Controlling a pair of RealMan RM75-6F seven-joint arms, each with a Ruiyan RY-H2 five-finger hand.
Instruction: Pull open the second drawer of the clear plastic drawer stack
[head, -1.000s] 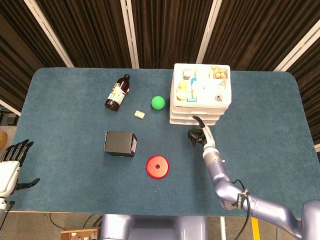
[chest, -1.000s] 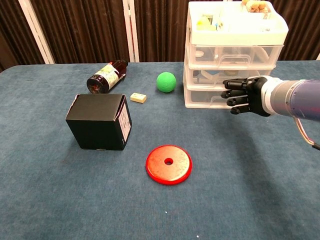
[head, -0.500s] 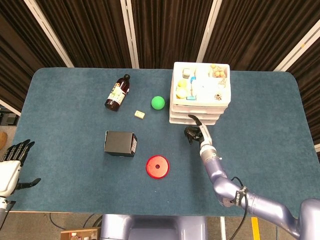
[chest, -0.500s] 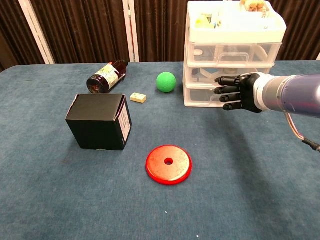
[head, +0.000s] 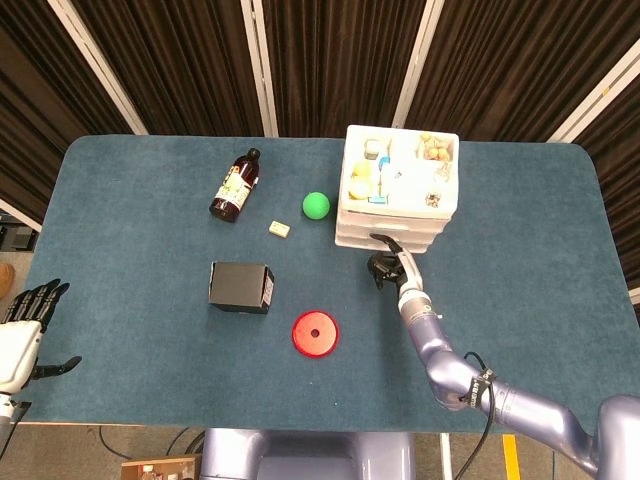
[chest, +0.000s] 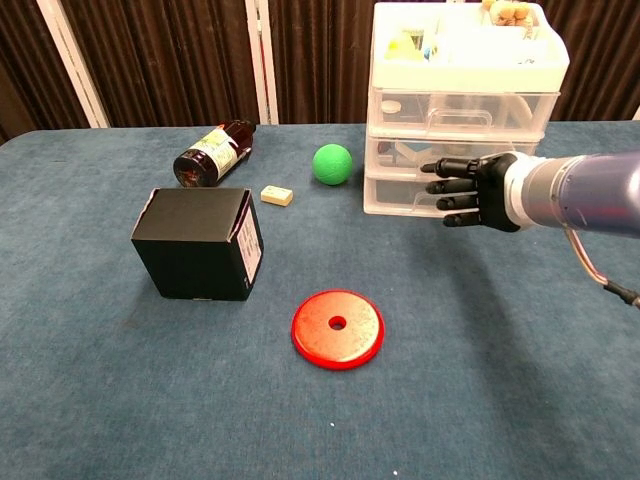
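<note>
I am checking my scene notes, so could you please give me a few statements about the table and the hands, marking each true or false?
1. The right hand is in front of the drawer stack, fingers spread and holding nothing. True.
2. The brown bottle stands upright. False: it lies on its side.
3. The green ball sits to the left of the drawer stack in the chest view. True.
4. The red disc lies on top of the black box. False: it lies flat on the table, apart from the box.
5. The left hand holds the small tan block. False: it is empty at the table's edge.
</note>
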